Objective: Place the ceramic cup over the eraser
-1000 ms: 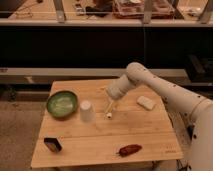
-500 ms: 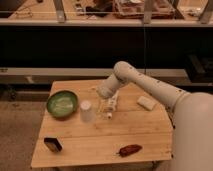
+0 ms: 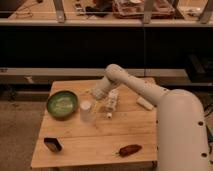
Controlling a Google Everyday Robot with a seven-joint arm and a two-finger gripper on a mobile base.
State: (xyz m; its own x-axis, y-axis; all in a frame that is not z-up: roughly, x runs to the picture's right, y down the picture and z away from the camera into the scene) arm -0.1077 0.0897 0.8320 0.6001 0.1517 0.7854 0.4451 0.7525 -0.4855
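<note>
Your round green bowl (image 3: 62, 103) sits at the left side of the light wooden table (image 3: 100, 135); its inside looks pale and mottled, and you cannot tell whether that is contents or glaze. Just right of the bowl stands the small plain white ceramic cup (image 3: 86, 111), upright on the wood, and nothing of its inside shows. The small dark rectangular eraser (image 3: 52, 144) lies well in front of the bowl near the table's front left corner, bare and apart from the cup. Farther right of the bowl, past the cup, you have a white segmented strip (image 3: 112, 101), then a small white block (image 3: 145, 103). A reddish-brown elongated object (image 3: 129, 149) lies toward the front, well to the bowl's right. The gripper (image 3: 97, 92) hangs just right of the bowl and behind the cup's rim, close to the cup. It is spread wide but merges with the pale arm, so you cannot tell whether it is touching the cup. The robot's white body is cut off at the right edge. Against half a second ago, the arm's elbow has swung nearer the bowl and the gripper has closed in on the cup. The cup, eraser and bowl lie where they were.
</note>
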